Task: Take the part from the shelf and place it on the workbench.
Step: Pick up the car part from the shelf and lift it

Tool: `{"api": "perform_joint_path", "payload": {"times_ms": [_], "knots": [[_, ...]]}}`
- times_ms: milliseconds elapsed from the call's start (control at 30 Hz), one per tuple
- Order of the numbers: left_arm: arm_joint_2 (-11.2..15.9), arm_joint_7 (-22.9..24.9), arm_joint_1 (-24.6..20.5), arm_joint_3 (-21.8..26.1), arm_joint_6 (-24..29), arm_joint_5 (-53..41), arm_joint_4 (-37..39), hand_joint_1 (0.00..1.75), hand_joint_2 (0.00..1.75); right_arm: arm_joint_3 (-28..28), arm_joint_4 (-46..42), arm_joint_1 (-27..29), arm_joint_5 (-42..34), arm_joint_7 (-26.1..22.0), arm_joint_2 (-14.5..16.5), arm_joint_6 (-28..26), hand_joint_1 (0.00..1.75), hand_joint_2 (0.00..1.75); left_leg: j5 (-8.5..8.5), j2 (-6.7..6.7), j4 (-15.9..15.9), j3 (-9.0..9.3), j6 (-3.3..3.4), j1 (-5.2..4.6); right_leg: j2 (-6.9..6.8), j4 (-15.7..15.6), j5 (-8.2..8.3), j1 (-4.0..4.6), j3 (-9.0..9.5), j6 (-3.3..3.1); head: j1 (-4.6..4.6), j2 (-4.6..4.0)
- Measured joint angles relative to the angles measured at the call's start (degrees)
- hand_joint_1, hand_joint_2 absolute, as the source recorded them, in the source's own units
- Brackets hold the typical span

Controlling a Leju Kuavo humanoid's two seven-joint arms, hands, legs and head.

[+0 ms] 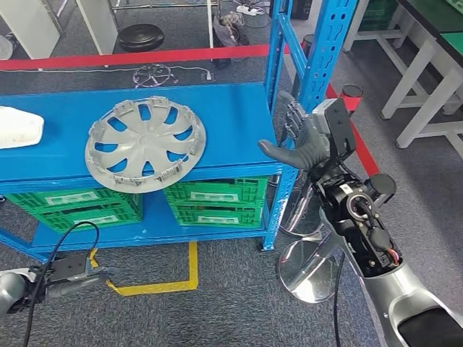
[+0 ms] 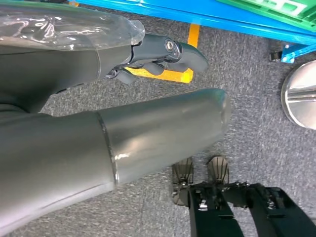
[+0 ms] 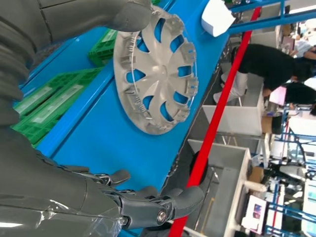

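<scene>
A silver hubcap [image 1: 145,143] lies flat on the blue shelf [image 1: 234,123], its front edge overhanging the shelf's lip. The right wrist view shows the same hubcap [image 3: 156,69] on the blue surface. My right hand [image 1: 297,137] is raised at the shelf's right end, beside the blue upright, open with the thumb pointing toward the hubcap and nothing in it; its fingers [image 3: 156,210] are spread in the wrist view. My left hand [image 1: 71,278] hangs low at the lower left over the carpet, empty, with its fingers [image 2: 168,52] bent.
Green crates [image 1: 215,202] fill the lower shelf level. A white part [image 1: 19,126] lies at the shelf's left end. Blue uprights [image 1: 322,50] frame the right side. The chrome base of a belt barrier post stands below my right arm. White workbenches [image 1: 426,65] stand at the far right. Yellow tape [image 1: 163,285] marks the floor.
</scene>
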Motion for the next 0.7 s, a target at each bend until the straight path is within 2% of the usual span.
{"api": "perform_joint_path", "payload": {"times_ms": [200,400,567,700], "knots": [[-0.12,0.00,0.67,0.00,0.46,-1.63,0.00,0.00,0.00,0.57,1.00,0.07,0.22,0.77,-0.79,-0.49,0.00,1.75,0.00,0.01,0.00,0.01,0.00,0.00,0.01,0.00,0.00,0.00,0.00,0.00,0.01,0.00],[-0.86,0.00,1.07,-0.25,0.85,-4.30,-0.01,0.00,0.00,1.38,1.15,0.01,4.78,5.17,-2.37,-0.22,0.00,1.75,0.00,0.00,0.01,0.00,0.00,0.00,0.00,0.00,0.00,-0.01,0.00,0.00,0.01,0.00],[-1.86,-0.01,1.14,-0.93,0.86,-6.05,-0.07,0.00,0.00,2.78,2.07,-0.59,8.11,7.27,-3.23,1.08,0.00,1.75,0.00,0.00,0.01,0.00,0.00,0.00,0.00,0.00,0.00,-0.01,0.00,0.00,0.00,0.00],[-2.57,-0.04,1.26,-1.49,0.86,-7.77,-0.58,0.00,0.00,4.45,3.97,-2.26,8.07,7.56,-3.86,4.33,0.00,1.75,0.00,0.01,0.00,0.01,0.00,0.00,0.01,0.00,0.00,-0.01,0.01,0.00,0.01,0.00]]}}
